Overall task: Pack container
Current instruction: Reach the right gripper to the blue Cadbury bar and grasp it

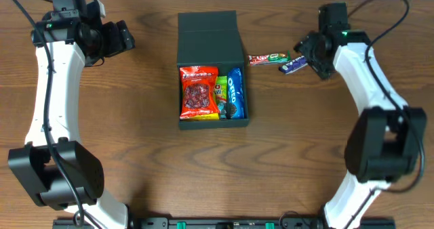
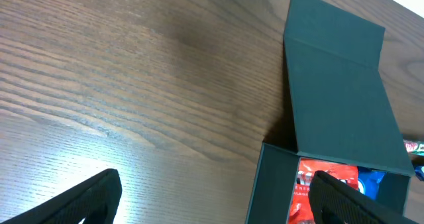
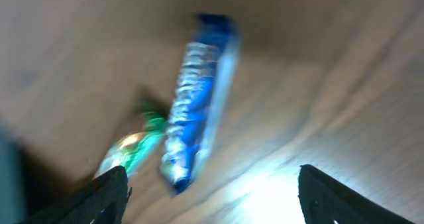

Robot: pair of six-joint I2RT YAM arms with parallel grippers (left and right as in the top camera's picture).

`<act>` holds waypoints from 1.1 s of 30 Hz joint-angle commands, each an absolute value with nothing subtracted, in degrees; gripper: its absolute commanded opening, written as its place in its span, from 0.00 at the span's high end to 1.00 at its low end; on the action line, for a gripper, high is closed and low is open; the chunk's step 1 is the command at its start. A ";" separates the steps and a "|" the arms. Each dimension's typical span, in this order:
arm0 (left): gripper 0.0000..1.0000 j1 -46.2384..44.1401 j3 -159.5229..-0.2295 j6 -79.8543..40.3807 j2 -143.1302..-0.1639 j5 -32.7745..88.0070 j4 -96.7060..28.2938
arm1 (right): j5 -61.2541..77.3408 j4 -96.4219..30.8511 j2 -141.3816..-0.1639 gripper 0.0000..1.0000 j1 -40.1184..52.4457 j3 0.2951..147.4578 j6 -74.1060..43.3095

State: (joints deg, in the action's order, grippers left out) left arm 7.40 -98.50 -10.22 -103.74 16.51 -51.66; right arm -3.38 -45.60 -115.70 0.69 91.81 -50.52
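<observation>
1. A brown wood-grain worktop [image 1: 135,120] fills the scene, with one arm at each side.
2. The container [image 1: 213,125] sits at the middle of the worktop, its flap lid [image 1: 209,38] folded back on the far side.
3. Inside it, side by side, lie a red snack packet [image 1: 198,92], a green packet [image 1: 221,90] and a blue Oreo packet [image 1: 234,93].
4. Just right of the container, on the worktop, lie a red-and-green bar [image 1: 268,58] and a blue packet [image 1: 293,66].
5. The left end effector [image 1: 127,36] hangs well apart from the container at the far left, released, its fingers [image 2: 79,201] spread wide with nothing between them.
6. The right end effector [image 1: 302,58] is just beside the blue packet, also released. Its wrist view is blurred, and whether it touches the packet cannot be told.
</observation>
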 commanded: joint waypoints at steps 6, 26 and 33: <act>0.08 7.49 -99.72 -9.43 -104.12 16.53 -52.42 | -3.18 -59.33 -132.42 0.14 -0.89 116.49 -51.57; 0.08 7.49 -99.72 -9.37 -104.12 16.47 -52.47 | -0.62 -68.03 -143.00 0.22 -1.41 125.78 -49.60; 0.08 7.49 -99.70 -9.19 -104.12 16.47 -52.49 | -1.26 -72.58 -143.00 0.22 -3.09 125.78 -47.53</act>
State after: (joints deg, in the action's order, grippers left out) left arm 7.40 -98.50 -10.20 -103.74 16.51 -52.31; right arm -0.62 -71.81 -142.12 -1.74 124.95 -49.36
